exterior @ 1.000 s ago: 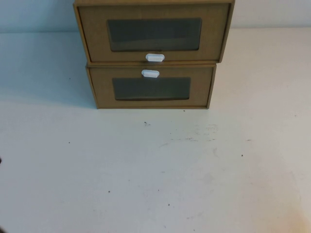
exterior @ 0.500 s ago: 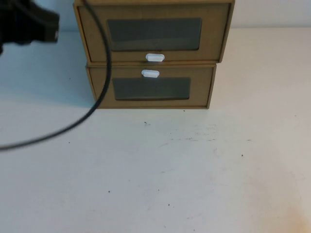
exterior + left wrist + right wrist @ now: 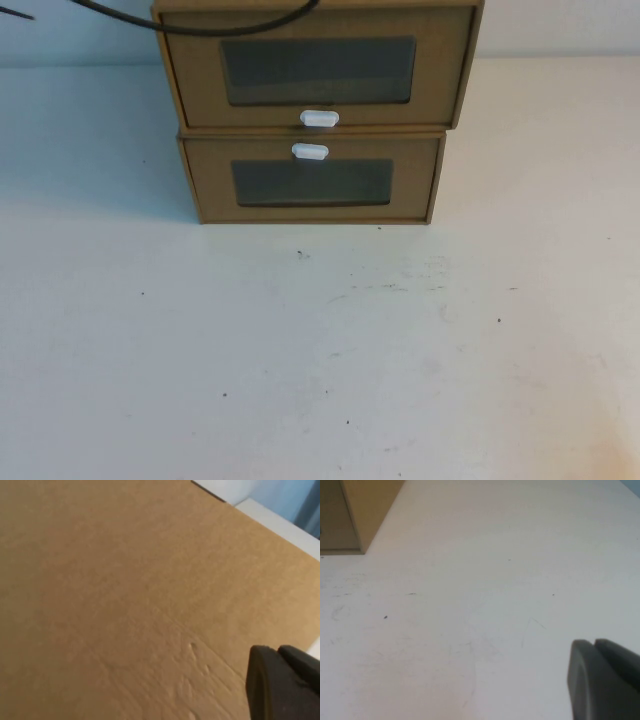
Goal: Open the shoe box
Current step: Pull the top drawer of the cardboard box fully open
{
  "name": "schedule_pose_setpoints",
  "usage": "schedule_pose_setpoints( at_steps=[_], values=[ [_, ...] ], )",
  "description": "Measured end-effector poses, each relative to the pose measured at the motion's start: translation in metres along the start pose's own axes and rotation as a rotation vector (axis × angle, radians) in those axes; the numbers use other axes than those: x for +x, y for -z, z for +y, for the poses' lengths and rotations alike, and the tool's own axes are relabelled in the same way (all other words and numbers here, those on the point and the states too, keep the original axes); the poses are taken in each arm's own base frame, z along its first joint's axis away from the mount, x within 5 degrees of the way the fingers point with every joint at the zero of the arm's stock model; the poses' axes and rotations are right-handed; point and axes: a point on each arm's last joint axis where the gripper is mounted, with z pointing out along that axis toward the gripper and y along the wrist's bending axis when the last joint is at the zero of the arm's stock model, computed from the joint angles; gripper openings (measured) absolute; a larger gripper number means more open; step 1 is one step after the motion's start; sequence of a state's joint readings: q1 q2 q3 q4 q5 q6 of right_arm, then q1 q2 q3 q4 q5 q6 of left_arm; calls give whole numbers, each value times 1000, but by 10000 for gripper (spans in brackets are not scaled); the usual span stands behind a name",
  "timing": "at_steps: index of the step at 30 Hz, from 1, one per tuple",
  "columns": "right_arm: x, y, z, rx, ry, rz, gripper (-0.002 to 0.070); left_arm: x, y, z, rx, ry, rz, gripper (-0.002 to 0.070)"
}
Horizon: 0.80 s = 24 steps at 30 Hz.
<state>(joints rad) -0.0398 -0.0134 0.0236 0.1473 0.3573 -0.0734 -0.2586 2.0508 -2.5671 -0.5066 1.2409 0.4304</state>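
Since the earlier frame the left arm has left the high view; only its cable (image 3: 225, 32) remains. Left gripper (image 3: 276, 652), fingers together, hovers over flat kraft cardboard. Right gripper (image 3: 594, 645), closed and empty, hangs above the matte white table (image 3: 470, 580). Upper shoe box (image 3: 440, 65) sits on lower shoe box (image 3: 412, 178), both closed, far side.
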Motion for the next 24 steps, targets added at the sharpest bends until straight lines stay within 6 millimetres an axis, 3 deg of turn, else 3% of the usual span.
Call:
schedule_pose_setpoints(
  at_steps=[6, 9, 24],
  values=[
    [0, 0, 0, 0, 0, 0, -13, 22, -53, 18, 54, 59, 48, -4],
    [0, 0, 0, 0, 0, 0, -14, 31, -69, 24, 63, 76, 69, -4],
    [0, 0, 0, 0, 0, 0, -13, 30, -70, 24, 76, 78, 54, -4]
  ],
)
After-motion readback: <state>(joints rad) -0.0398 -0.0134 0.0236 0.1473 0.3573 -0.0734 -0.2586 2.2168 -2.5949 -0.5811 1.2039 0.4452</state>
